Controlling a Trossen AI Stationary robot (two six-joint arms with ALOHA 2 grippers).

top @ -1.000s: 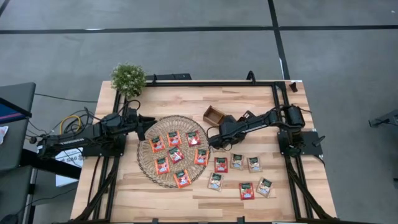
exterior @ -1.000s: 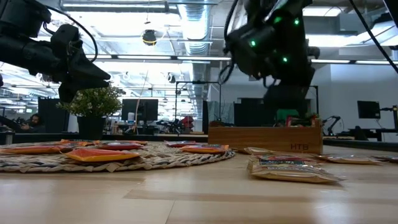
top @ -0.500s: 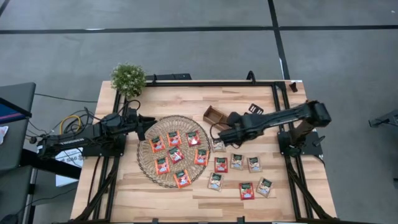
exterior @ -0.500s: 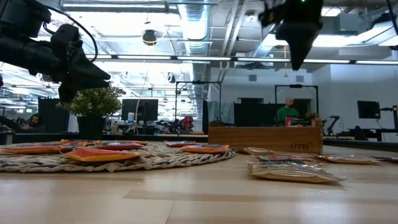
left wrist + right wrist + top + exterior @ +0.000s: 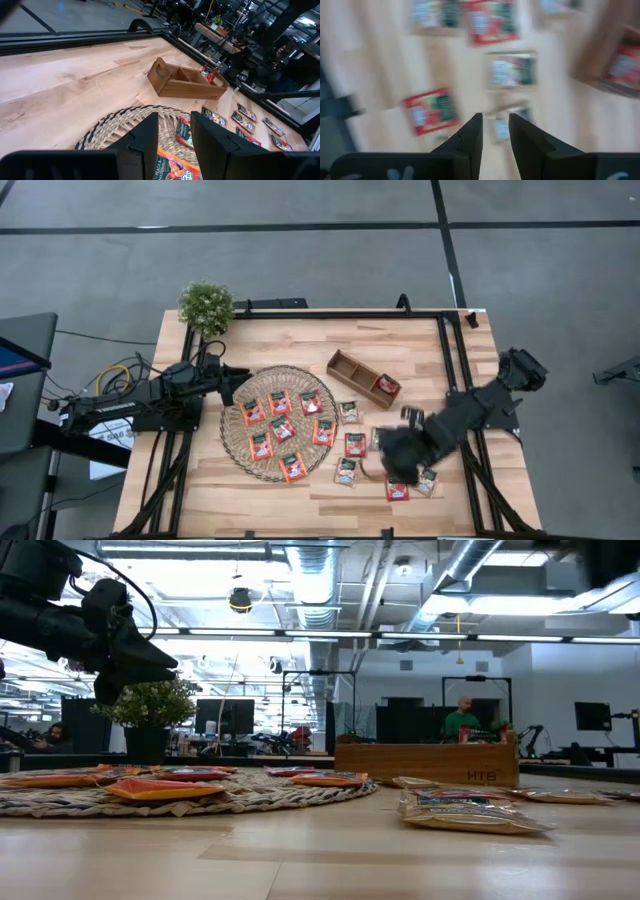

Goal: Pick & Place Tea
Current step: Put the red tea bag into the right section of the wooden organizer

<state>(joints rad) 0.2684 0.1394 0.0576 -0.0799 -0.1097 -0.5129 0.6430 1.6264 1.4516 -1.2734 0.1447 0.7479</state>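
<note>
Several red-orange tea sachets [image 5: 283, 428] lie flat on the round wicker mat [image 5: 236, 450]. More tea sachets, red [image 5: 355, 444] and green-and-pale [image 5: 347, 471], lie on the table right of the mat. One red sachet [image 5: 387, 386] lies in the right compartment of the wooden tray [image 5: 350, 367]. My right gripper [image 5: 398, 448] hangs open above the loose sachets, pointing down, and holds nothing; its wrist view [image 5: 495, 120] shows them blurred below. My left gripper [image 5: 228, 385] waits open, raised by the mat's left edge, with nothing between its fingers [image 5: 175, 116].
A small potted plant [image 5: 206, 307] stands at the table's far left corner. Black frame rails [image 5: 445, 350] run along the table's sides and back. Bare wood shows along the far edge and at the near left.
My right gripper has left the wooden tray, risen, and swung toward the table's near right, over the loose sachets, still pointing down. With the arm gone, a red sachet shows lying in the tray's right compartment.
</note>
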